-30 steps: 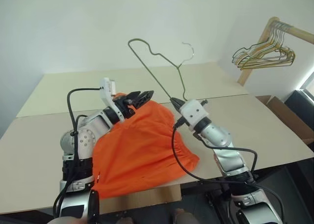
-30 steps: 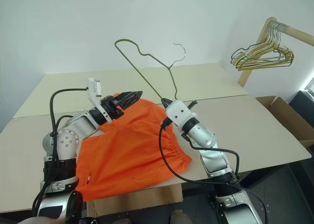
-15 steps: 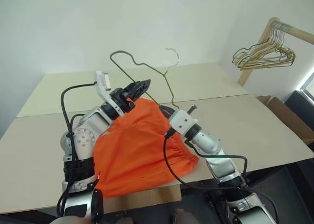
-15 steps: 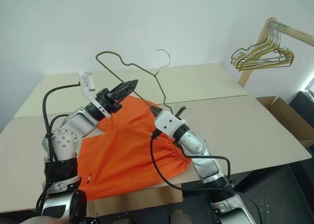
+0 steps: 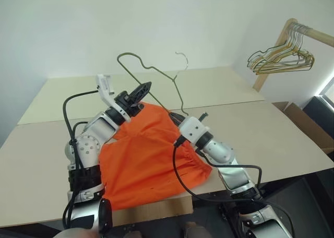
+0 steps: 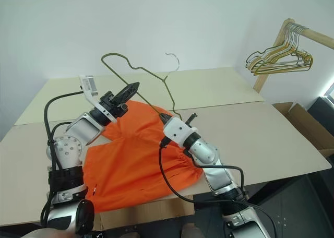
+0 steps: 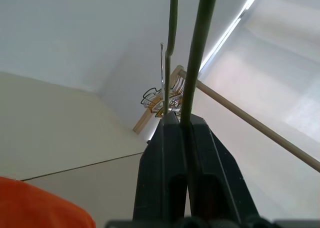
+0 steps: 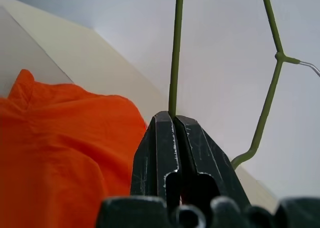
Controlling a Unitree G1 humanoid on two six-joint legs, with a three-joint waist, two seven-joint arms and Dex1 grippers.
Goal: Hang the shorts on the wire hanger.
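- The wire hanger (image 5: 151,73) is held up in the air over the table (image 5: 271,128), its hook uppermost.
- The left gripper (image 5: 144,86) is clamped on the hanger's long wire.
- The right gripper (image 8: 173,119) pinches the hanger's lower end.
- The orange shorts (image 5: 146,159) lie spread at the table's near edge, under both arms.

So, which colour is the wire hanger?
Olive green; the wire hanger shows best in the right wrist view.

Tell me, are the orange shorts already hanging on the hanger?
No, the shorts lie on the table while both grippers hold the wire hanger up above them.
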